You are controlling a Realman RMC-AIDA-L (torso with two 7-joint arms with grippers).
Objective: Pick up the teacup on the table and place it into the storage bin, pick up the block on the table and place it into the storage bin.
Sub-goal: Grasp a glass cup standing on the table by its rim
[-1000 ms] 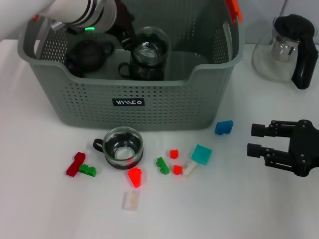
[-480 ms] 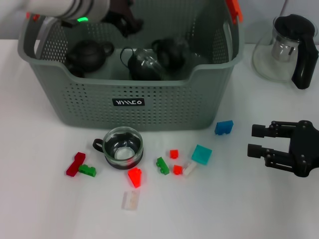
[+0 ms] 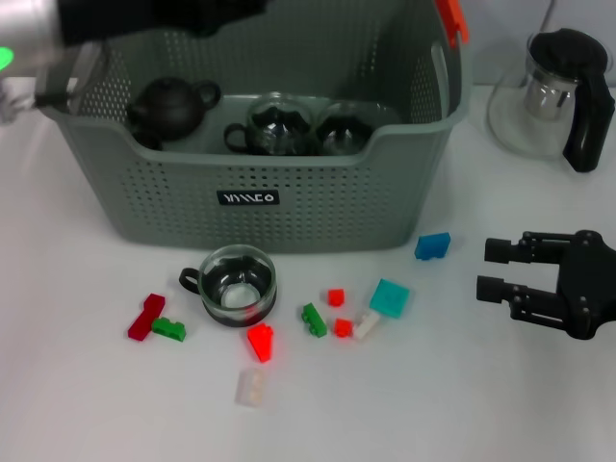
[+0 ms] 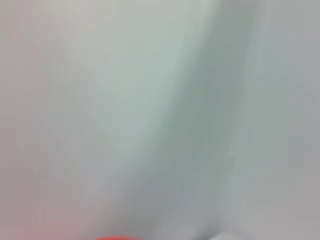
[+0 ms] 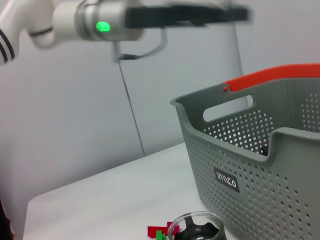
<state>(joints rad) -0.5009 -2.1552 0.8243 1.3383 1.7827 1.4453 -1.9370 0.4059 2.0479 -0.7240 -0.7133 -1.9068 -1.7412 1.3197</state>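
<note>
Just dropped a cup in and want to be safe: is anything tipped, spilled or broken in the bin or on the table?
One cup in the bin is tipped over. In the storage bin, the dark teapot and one glass cup sit upright; the right glass cup lies on its side. The teacup on the table stands upright among scattered blocks. No spill or breakage shows.

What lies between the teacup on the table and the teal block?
In the head view, between teacup and teal block lie a green block and two small red blocks.

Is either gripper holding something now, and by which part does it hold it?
Nothing is held. The right gripper hangs part open and empty above the table; the left gripper, raised above the storage bin, carries nothing.
</note>
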